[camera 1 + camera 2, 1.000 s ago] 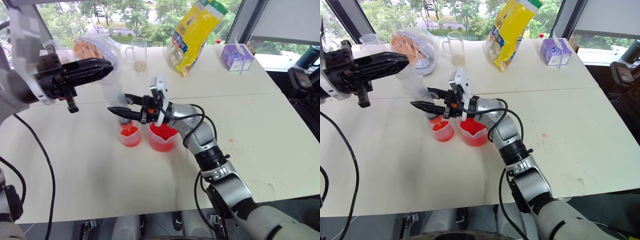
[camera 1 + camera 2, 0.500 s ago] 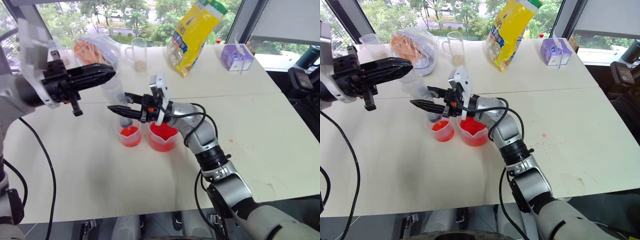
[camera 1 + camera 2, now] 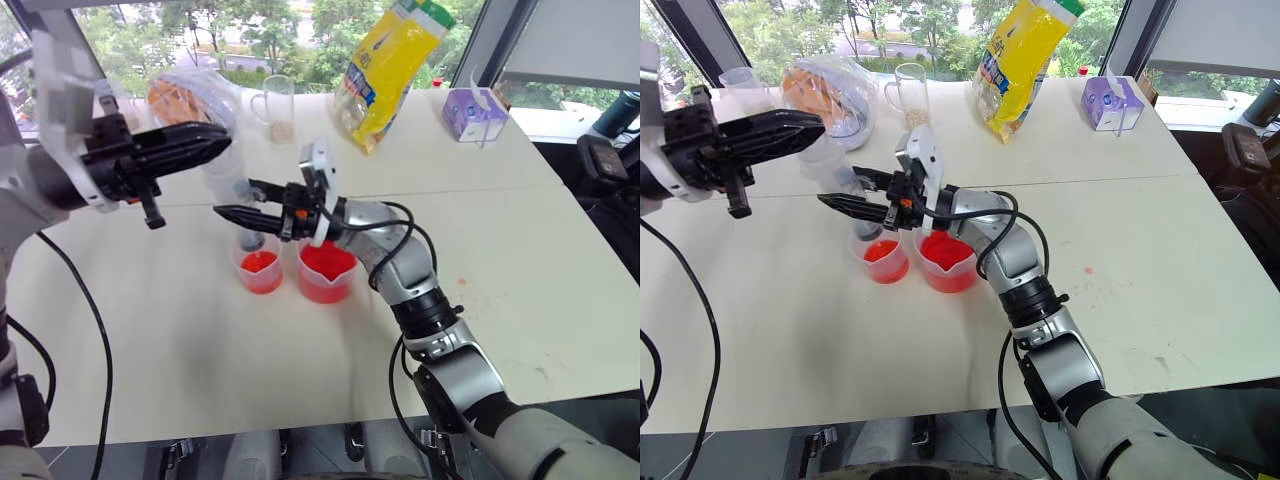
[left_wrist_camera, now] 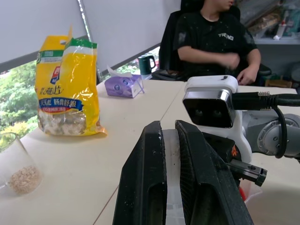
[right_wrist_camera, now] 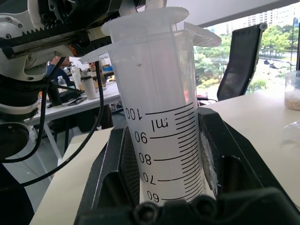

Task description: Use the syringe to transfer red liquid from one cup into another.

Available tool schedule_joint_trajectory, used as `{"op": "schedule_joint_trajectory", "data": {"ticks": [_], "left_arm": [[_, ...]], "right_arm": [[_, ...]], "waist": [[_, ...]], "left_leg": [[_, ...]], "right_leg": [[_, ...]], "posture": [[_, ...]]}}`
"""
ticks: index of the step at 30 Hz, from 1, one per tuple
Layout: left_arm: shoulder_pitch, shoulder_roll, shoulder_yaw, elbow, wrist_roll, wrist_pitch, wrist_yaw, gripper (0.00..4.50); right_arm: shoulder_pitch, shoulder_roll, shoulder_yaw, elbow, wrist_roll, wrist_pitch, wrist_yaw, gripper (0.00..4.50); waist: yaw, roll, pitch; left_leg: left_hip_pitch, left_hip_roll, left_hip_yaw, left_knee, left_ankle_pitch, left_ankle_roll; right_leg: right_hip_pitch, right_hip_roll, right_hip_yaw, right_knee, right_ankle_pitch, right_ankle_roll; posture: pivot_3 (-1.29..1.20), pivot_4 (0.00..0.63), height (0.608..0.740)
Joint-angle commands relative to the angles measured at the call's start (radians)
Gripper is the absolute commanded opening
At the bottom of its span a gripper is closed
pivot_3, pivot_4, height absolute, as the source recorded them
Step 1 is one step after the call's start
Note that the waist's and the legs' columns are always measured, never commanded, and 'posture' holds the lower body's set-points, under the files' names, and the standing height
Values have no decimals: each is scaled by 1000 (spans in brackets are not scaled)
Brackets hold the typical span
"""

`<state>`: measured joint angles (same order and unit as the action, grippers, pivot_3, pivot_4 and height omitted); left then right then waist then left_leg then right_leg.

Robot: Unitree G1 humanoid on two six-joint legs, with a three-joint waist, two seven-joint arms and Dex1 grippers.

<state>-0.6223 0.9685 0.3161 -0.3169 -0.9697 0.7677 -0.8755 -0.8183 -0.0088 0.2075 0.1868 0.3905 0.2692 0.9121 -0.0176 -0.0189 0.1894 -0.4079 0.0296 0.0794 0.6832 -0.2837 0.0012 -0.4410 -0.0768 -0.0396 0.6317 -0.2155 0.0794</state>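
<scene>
Left gripper moved slightly down | right gripper (image 5: 161,187) grips syringe (image 5: 157,117); tip probably over narrow cup (image 3: 260,270)

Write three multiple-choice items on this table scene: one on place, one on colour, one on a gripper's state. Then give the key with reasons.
1. The syringe tip is over:
A. the narrow cup
B. the tissue box
C. the handled mug

2. The liquid in the spouted beaker is:
A. blue
B. red
C. clear

3. The right gripper is:
A. open and free
B. shut on the syringe barrel
C. gripping the beaker

Key: A, the barrel slants down into that cup; B, bright red fill; B, the fingers clamp the graduated barrel in the right wrist view.
</scene>
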Motion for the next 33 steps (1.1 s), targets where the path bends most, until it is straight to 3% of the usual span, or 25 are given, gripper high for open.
{"op": "schedule_joint_trajectory", "data": {"ticks": [1, 2, 8, 9, 17, 24, 31, 33], "left_arm": [[-17, -2, -31, 4, -24, 52, -7, 926], [-23, 0, -31, 10, -24, 56, -9, 1208], [-46, 9, -28, 35, 15, 37, -16, 4279], [-47, 13, -22, 41, 18, 36, -18, 4453], [11, 77, 64, 48, 14, 44, -52, 4453], [63, 71, 114, 31, -14, 59, -49, 4453], [114, 26, 84, 7, -14, 30, -88, 4453], [130, 4, 50, -3, 7, 8, -106, 4453]], "right_arm": [[-9, 16, -56, -102, 66, 2, -18, 1370], [1, 19, -49, -107, 67, 8, -18, 1370], [33, 27, -28, -130, 71, 31, -24, 1370], [36, 27, -26, -131, 71, 33, -26, 1370], [41, 25, -26, -121, 67, 28, -36, 1370], [-9, -13, -100, -169, 119, 85, -74, 1370], [-129, -139, -271, -239, 242, 293, -214, 1370], [-192, -252, -335, -226, 242, 471, -325, 1370]], "waist": [[0, 0, 0], [0, 0, 0], [-2, 0, 0], [-3, 0, 0], [-2, 0, 0], [1, 0, 0], [1, 1, 0], [3, 1, 1]], "left_leg": [[0, 0, 0, 0, 0, 0], [0, 0, 0, 0, 0, 0], [0, 0, 0, 0, 0, 0], [0, 0, 0, 0, 0, 0], [0, 0, 0, 0, 0, 0], [0, 0, 0, 0, 0, 0], [0, 0, 0, 0, 0, 0], [0, 0, 0, 0, 0, 0]], "right_leg": [[0, 0, 0, 0, 0, 0], [0, 0, 0, 0, 0, 0], [0, 0, 0, 0, 0, 0], [0, 0, 0, 0, 0, 0], [-1, 0, 0, 0, 0, 0], [0, 0, 0, 0, 0, 0], [-1, -1, 0, 0, 0, 0], [-1, -1, 0, 0, 0, 0]], "posture": [[0, 150, 740], [0, 150, 740], [0, 150, 740], [0, 150, 740], [0, 150, 740], [0, 150, 740], [0, 150, 740], [0, 150, 740]]}}
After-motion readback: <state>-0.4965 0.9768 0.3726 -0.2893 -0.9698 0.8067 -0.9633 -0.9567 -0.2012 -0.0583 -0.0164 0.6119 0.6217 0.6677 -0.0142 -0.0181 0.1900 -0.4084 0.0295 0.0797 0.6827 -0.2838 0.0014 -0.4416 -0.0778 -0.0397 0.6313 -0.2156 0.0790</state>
